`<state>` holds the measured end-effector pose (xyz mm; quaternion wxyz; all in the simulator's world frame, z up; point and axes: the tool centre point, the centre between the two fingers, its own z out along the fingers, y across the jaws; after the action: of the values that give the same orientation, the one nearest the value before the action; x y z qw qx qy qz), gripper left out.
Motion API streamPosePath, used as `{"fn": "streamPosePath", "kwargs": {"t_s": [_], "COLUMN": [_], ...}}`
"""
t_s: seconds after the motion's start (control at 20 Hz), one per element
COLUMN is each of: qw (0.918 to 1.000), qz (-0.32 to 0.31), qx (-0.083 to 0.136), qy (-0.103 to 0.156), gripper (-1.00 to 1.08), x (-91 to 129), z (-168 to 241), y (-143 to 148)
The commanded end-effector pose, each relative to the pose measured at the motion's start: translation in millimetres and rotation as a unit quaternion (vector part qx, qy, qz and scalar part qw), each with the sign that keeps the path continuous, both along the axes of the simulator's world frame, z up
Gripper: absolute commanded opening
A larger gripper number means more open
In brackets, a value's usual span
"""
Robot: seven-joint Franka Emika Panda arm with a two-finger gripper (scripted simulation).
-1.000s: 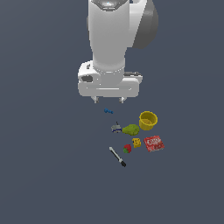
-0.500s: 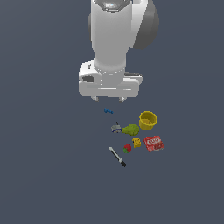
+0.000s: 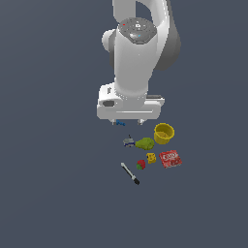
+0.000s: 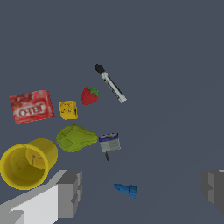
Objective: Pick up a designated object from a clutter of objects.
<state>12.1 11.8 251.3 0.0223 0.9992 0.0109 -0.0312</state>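
Hovering lower above the tiny blue piece (image 4: 127, 189): fingers (image 4: 70, 192) spread wide, holding nothing. Yellow block (image 3: 151, 158), beside strawberry (image 3: 141, 164), untouched; approach not begun.

My pincer (image 3: 128, 122) has dropped a little since a second ago, and in the exterior view my wrist housing now sits lower, closer to the tiny blue piece (image 3: 119, 124). My upper arm has swung so more of its rounded joint faces that camera.
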Motion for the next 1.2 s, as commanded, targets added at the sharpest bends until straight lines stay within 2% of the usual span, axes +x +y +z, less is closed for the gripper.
{"fn": "streamPosePath", "kwargs": {"t_s": [0.0, 0.35, 0.65, 1.15], "qw": [1.0, 0.9996, 0.9989, 0.9983], "qz": [0.005, 0.024, 0.036, 0.044], "qx": [0.001, 0.007, 0.015, 0.024], "qy": [-0.003, -0.015, -0.024, -0.03], "gripper": [1.0, 1.0, 1.0, 1.0], "x": [7, 28, 34, 33], "z": [-17, -85, -137, -178], "y": [12, 58, 94, 121]}}
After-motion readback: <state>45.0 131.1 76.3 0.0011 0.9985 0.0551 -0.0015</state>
